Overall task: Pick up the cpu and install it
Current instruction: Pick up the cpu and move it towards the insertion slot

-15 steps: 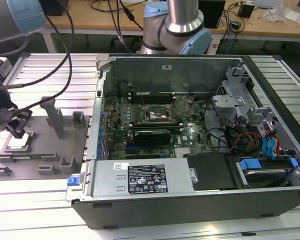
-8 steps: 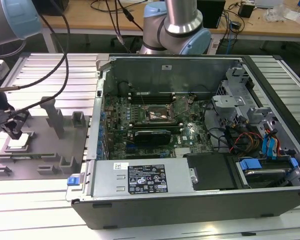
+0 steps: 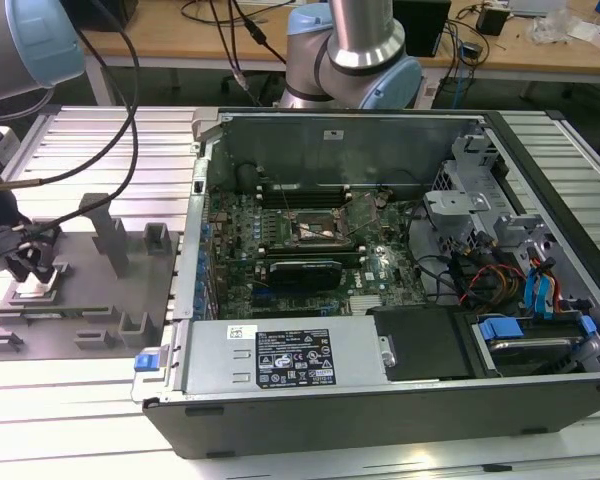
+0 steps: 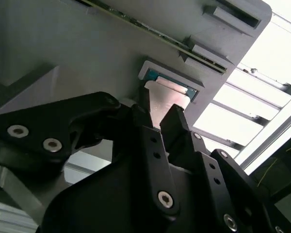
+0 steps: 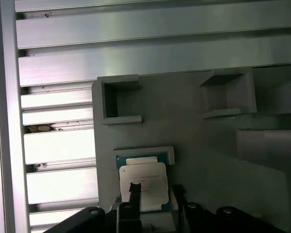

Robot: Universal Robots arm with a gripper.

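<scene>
First wrist view: end effector (image 5: 155, 190), fingers (image 5: 134, 191) apart, over cpu (image 5: 141, 174) w/ grey bracket (image 5: 145, 150) alongside.

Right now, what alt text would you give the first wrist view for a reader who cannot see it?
The black gripper is right at the cpu, a silvery square chip seated against a corner frame on a grey fixture plate. Two open-sided grey holders stand on the plate, which rests on a ribbed aluminium table.
</scene>
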